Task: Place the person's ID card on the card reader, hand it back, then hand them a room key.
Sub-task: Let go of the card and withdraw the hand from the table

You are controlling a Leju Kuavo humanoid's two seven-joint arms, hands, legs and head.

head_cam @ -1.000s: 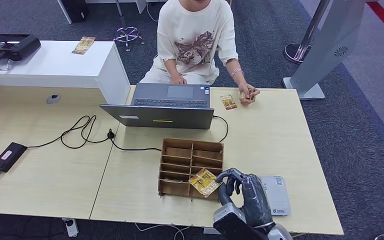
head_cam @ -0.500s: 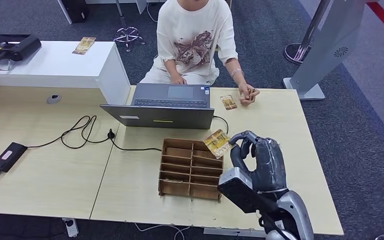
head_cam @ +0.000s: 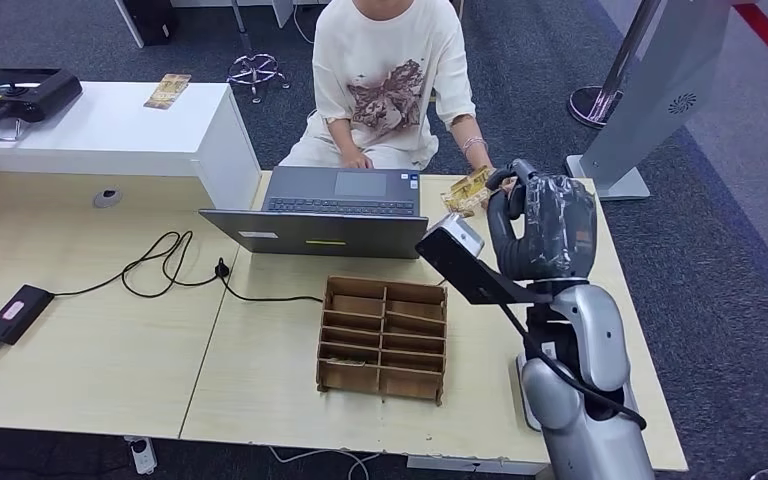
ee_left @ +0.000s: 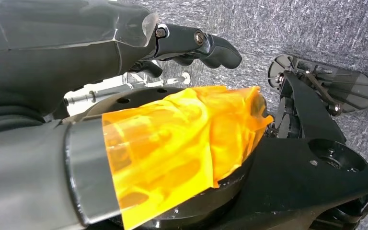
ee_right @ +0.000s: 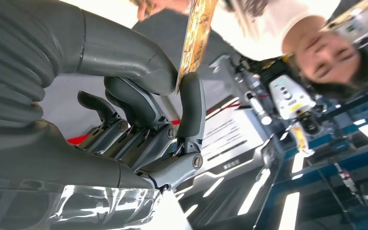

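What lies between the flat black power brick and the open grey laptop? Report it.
Head view: a looped black cable on the pale wooden table, between brick and laptop.

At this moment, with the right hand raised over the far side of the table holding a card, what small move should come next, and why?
Probably ease the right hand a little farther toward the person's hand and hold it steady. The room key is pinched between thumb and finger, already near the table's far edge, close to the person, but their hand has not taken it yet.
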